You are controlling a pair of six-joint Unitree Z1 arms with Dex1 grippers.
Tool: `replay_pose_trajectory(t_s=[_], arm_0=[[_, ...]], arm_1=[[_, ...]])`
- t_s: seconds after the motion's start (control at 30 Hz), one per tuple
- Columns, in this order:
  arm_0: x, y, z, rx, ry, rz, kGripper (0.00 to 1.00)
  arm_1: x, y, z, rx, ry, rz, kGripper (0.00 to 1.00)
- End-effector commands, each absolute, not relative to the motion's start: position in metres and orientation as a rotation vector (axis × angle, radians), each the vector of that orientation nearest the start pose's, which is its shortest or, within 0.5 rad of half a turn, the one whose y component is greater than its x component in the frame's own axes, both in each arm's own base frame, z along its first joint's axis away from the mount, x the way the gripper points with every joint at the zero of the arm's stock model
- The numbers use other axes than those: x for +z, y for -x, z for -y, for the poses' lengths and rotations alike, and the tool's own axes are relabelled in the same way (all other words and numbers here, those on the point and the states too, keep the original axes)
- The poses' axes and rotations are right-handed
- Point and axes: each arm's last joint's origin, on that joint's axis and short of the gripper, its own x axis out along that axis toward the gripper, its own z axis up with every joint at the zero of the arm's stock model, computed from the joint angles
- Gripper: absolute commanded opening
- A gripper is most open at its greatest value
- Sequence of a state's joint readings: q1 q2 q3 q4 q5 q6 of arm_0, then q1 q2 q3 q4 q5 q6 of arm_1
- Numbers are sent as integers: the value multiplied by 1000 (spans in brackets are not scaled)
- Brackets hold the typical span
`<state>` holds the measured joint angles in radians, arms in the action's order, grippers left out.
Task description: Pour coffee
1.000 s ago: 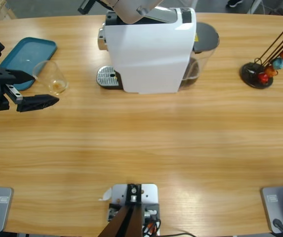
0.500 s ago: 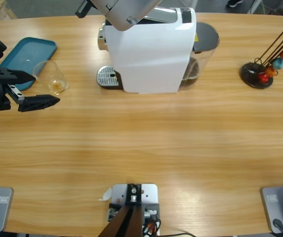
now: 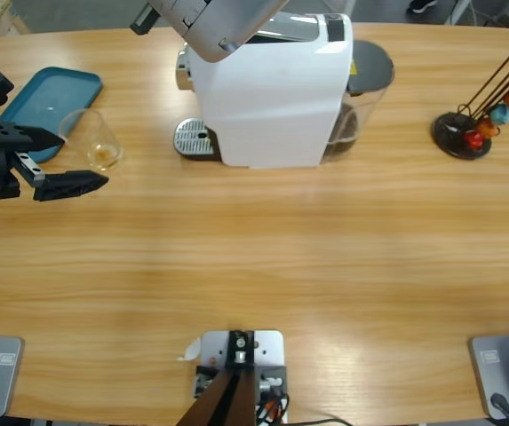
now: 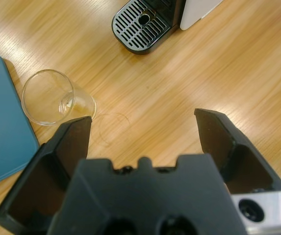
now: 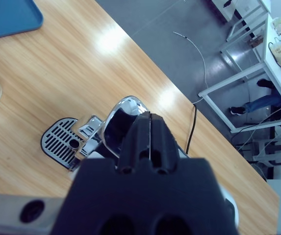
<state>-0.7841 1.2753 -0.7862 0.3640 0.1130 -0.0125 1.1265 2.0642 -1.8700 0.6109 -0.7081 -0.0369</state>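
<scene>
One clear round glass tumbler (image 4: 52,98) — amber coffee (image 3: 104,156) — smooth wood-grain table (image 3: 325,248).

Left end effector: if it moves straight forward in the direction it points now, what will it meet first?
Probably nothing: the open left end effector points at bare table. The glass tumbler sits just off its line, beside one jaw. Further on stands the coffee machine's drip tray. Depth is uncertain.

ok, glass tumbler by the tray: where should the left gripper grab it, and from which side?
Grip the glass tumbler across its side wall, about mid-height. It stands upright, rim open, a little coffee at the bottom, so a level grasp avoids spilling. The teal tray flanks one side; come in from the table side, where the left gripper sits, jaws open.
</scene>
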Motion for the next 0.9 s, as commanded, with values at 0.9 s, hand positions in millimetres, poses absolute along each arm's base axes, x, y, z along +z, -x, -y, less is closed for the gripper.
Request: replay_pose_trajectory(t_s=[0.9], arm_0=[[289, -146, 140, -622, -384, -832, 922]], arm_1=[[221, -225, -438, 465, 836, -694, 0]])
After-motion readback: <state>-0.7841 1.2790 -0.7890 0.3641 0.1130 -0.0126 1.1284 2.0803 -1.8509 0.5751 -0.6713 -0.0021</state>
